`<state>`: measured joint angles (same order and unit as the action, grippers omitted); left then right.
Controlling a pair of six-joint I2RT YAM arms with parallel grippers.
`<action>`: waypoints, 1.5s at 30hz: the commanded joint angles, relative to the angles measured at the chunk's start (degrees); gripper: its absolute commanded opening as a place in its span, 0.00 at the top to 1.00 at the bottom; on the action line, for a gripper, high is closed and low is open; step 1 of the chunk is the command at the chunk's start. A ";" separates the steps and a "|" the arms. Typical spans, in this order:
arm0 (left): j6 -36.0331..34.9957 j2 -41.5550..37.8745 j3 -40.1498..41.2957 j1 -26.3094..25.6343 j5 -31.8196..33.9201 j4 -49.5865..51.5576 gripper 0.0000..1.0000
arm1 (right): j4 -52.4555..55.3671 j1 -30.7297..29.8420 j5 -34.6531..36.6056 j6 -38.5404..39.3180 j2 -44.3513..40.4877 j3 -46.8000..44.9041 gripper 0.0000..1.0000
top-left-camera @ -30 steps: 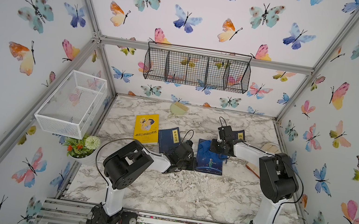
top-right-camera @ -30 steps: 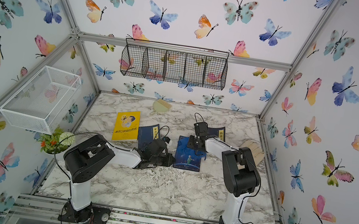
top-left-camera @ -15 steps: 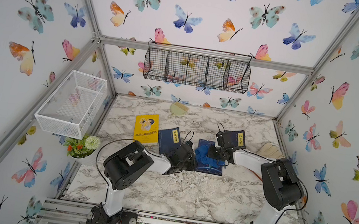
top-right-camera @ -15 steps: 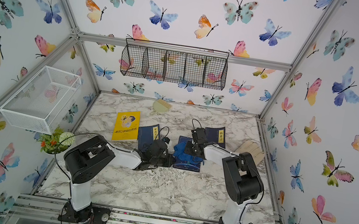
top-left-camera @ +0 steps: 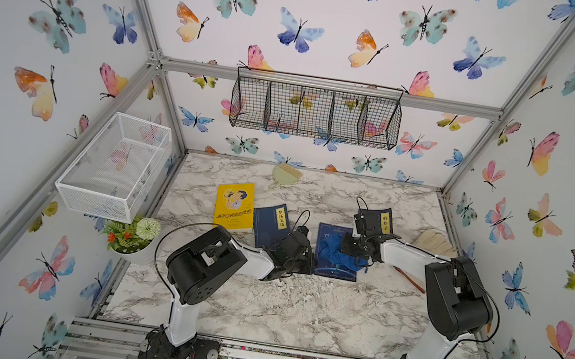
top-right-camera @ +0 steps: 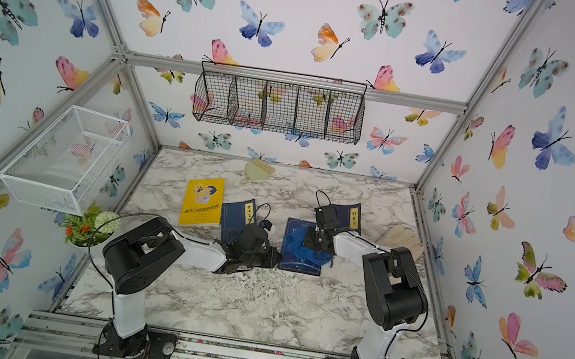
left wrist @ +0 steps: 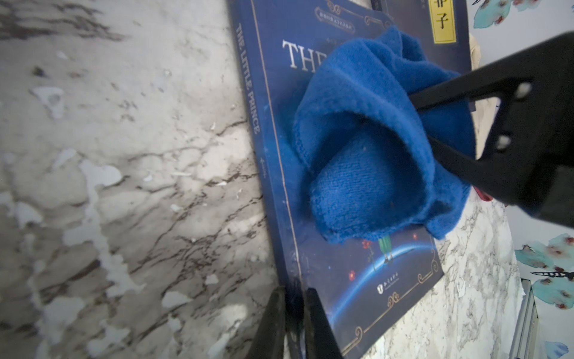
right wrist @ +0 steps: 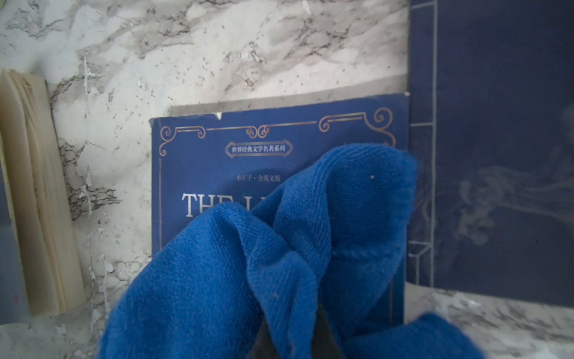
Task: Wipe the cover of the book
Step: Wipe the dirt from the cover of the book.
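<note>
We're mid-wipe: right fingers (left wrist: 481,82) clamp the cloth (left wrist: 372,140) on the book (left wrist: 357,279), left fingers (left wrist: 316,326) are at the book's left edge; much cover looks left.

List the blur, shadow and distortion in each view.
In both top views: even light, wide-angle stretch toward the corners. Left wrist view: left pincer soft-edged from nearness, book lettering sharp. Right wrist view: cloth weave crisp, the book's shadow a grey strip on the table, neighbouring dark book hazy.
</note>
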<state>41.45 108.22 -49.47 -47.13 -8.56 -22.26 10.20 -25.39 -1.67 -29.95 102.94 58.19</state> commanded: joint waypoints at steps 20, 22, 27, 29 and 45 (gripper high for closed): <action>0.32 2.83 2.36 -1.43 1.17 9.72 0.86 | 9.31 1.00 1.80 0.35 -3.06 -9.95 0.95; 0.44 2.70 2.45 -1.39 1.09 9.76 0.86 | 9.40 1.22 1.76 0.58 -3.43 -9.94 0.95; 0.60 2.53 2.80 -1.55 1.27 9.70 0.86 | 7.19 0.59 -2.69 -1.14 -3.77 -11.47 0.96; 0.71 2.63 2.70 -1.64 1.20 9.70 0.86 | 4.96 -1.23 -4.63 -2.66 -3.92 -12.58 0.96; 0.50 2.91 1.13 -2.22 1.21 11.04 0.86 | 8.19 0.90 1.44 0.01 -3.44 -10.94 0.96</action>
<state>42.06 108.22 -50.09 -47.90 -7.03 -21.19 6.50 -27.92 -4.82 -32.05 97.41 50.06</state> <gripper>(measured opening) 0.143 0.097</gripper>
